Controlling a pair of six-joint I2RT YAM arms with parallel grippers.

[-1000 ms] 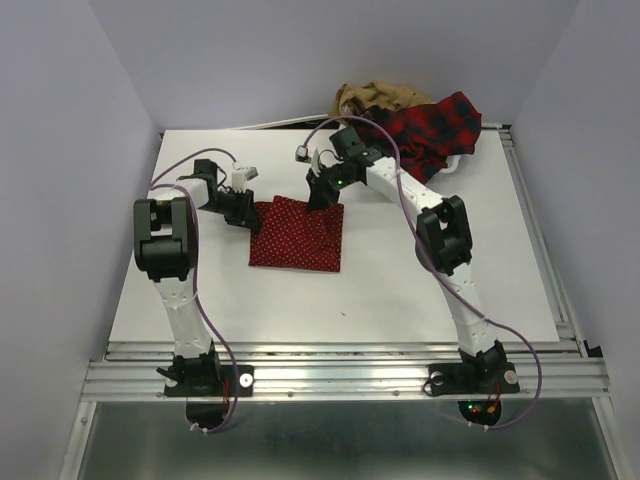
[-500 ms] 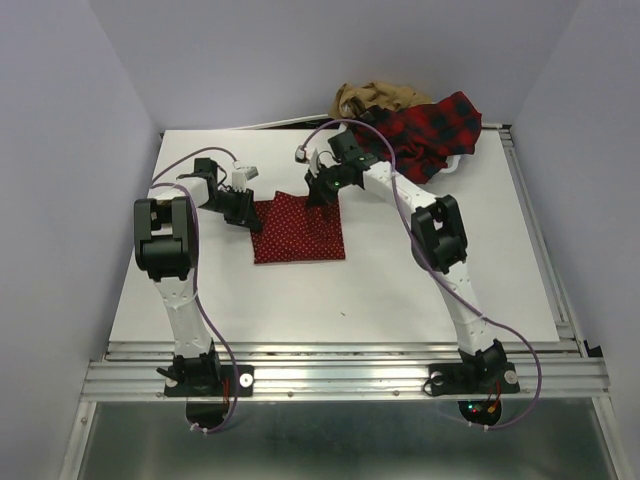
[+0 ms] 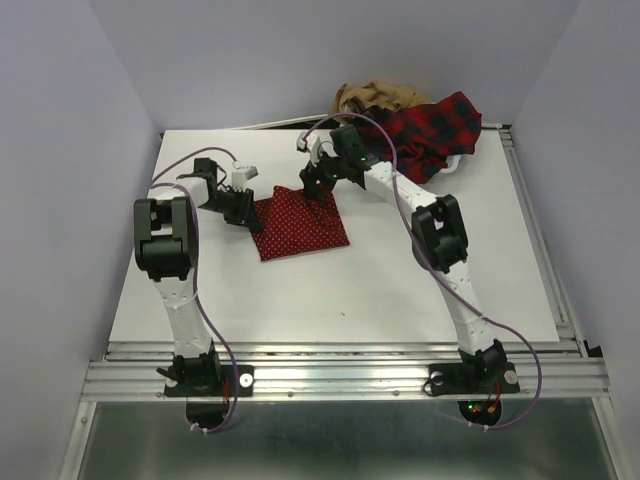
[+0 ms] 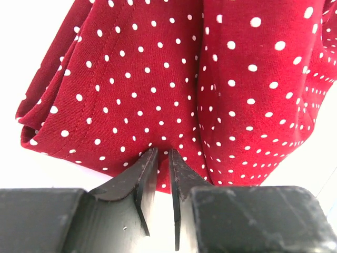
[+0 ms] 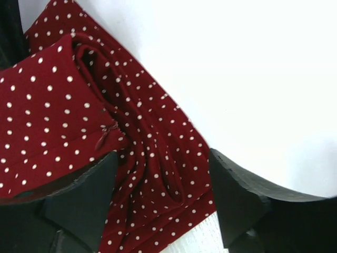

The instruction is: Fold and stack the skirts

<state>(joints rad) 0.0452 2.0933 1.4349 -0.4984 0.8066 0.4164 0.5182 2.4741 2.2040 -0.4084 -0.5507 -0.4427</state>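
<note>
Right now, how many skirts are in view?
3. The red dotted skirt lies folded left of centre; the plaid skirt is heaped at the far edge; the tan skirt sits behind it, partly covered. Others could hide underneath.

The white table (image 3: pixel 400 290) carries the red dotted skirt (image 3: pixel 300 228), folded into a rough square with rumpled layers. It lies flat between the left pincer (image 3: pixel 243 208) and the right pincer (image 3: pixel 318 192), with its left corner at the left pincer's tips and its far edge under the right pincer. Beyond the right pincer and off to its right, at the table's far corner, the plaid skirt (image 3: pixel 440 125) lies in a loose heap, draped partly over the tan skirt (image 3: pixel 375 95) just behind it.
</note>
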